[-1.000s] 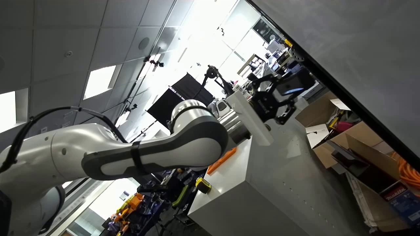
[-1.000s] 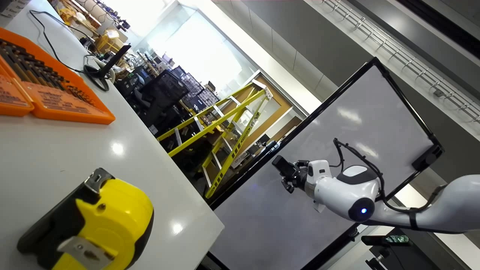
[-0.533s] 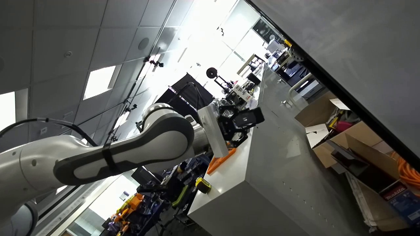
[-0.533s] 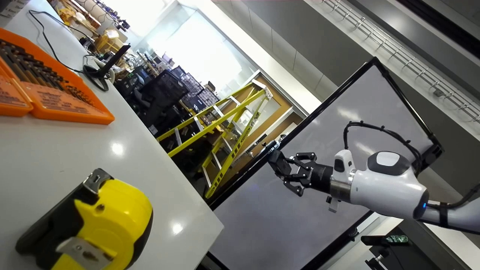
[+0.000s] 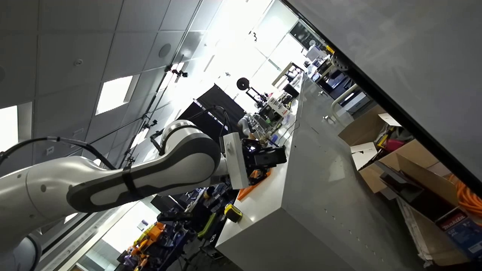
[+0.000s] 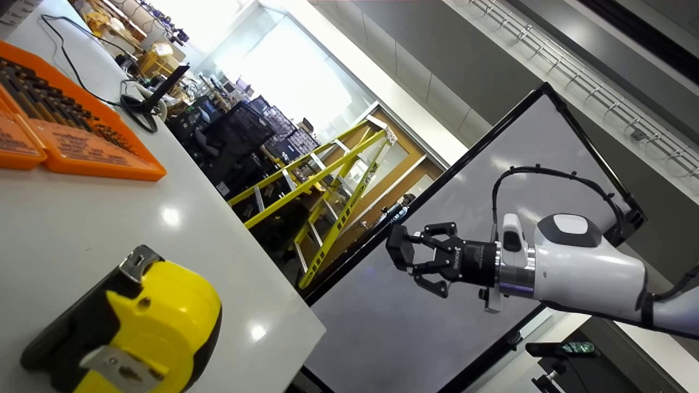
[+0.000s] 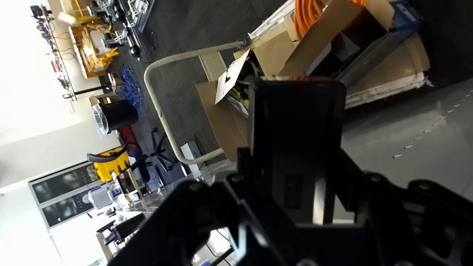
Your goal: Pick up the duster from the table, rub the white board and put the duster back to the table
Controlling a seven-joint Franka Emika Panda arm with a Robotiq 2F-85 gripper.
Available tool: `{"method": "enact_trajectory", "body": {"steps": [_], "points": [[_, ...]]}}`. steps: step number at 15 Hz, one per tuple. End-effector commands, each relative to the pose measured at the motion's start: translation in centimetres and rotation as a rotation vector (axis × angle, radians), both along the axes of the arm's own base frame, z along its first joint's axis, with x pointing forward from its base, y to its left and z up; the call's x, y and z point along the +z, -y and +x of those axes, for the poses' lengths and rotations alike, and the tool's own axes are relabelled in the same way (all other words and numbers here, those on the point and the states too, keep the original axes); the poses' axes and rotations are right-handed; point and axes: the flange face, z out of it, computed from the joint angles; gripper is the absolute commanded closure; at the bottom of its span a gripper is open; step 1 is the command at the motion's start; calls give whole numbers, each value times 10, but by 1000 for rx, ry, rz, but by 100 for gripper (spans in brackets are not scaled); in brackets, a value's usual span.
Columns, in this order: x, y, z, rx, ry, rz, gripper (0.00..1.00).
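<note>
The duster is a black block [image 6: 398,248], held out at the end of the gripper; it also shows in an exterior view [image 5: 270,156] and large in the wrist view [image 7: 297,122]. My gripper [image 6: 416,254] is shut on it, with a finger on either side, also seen in the wrist view [image 7: 295,166]. The white board is the big pale panel with a black edge [image 6: 377,327]; it fills the upper right of an exterior view [image 5: 425,56]. The duster is apart from the board. The white table [image 6: 246,273] is beyond the gripper; the duster's height over it is unclear.
On the table are an orange drill-bit case [image 6: 93,147], a yellow tape measure [image 6: 169,322] and a black stand with a cable [image 6: 155,101]. A yellow ladder [image 6: 327,191] stands behind. Cardboard boxes [image 5: 425,158] lie between table and board.
The arm has swung the duster away from the board's edge toward the table, fast at first and then slightly. The gripper has turned somewhat and keeps hold of the duster.
</note>
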Motion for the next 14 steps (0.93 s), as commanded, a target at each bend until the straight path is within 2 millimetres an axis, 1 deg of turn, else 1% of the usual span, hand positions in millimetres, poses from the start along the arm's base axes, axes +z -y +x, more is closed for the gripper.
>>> {"method": "enact_trajectory", "body": {"steps": [1,2,3,4,5,7,9,11,14], "points": [[0,0,0,1,-1,0,70],[9,-8,3,3,9,49,70],[5,-10,8,-47,14,91,70],[6,-17,12,-58,33,105,70],[-2,-20,16,-87,33,120,70],[-2,-39,22,-113,38,193,70],[-3,-64,27,-115,15,279,70],[7,-91,29,-108,4,369,70],[23,-123,33,-80,-25,491,70]]}}
